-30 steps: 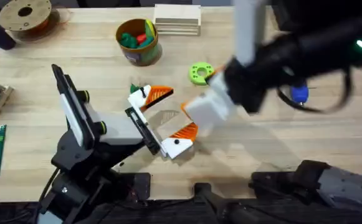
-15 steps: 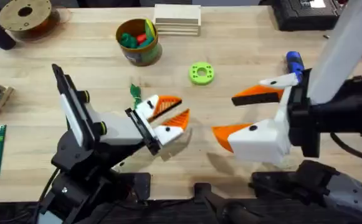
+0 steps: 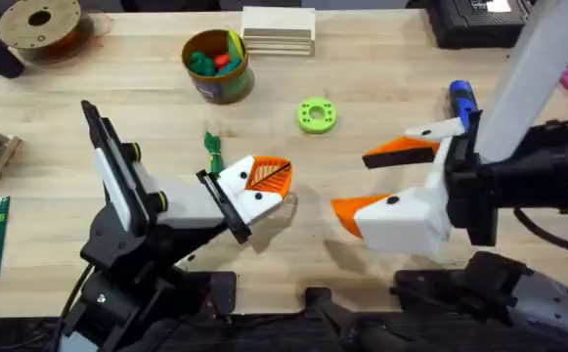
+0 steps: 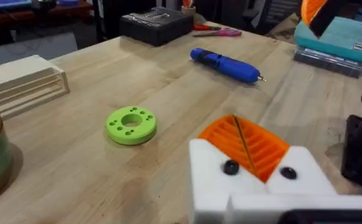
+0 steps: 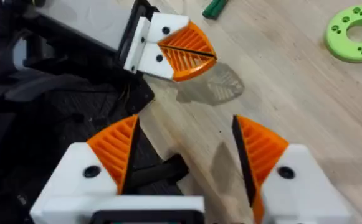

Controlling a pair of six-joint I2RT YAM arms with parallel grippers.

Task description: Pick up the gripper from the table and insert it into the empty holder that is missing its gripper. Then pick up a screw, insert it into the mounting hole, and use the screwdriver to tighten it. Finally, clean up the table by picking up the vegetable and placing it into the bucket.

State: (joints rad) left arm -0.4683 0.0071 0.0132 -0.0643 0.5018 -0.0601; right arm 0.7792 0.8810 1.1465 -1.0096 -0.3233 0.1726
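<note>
Right hand (image 3: 381, 181) wide open, empty, clear of the desk (image 3: 381, 78); left hand (image 3: 264, 186) closed, empty, both tips seated.

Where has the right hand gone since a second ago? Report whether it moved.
Yes. The right hand has pulled back to its own side, away from the left hand, now nearer the screwdriver.
</note>
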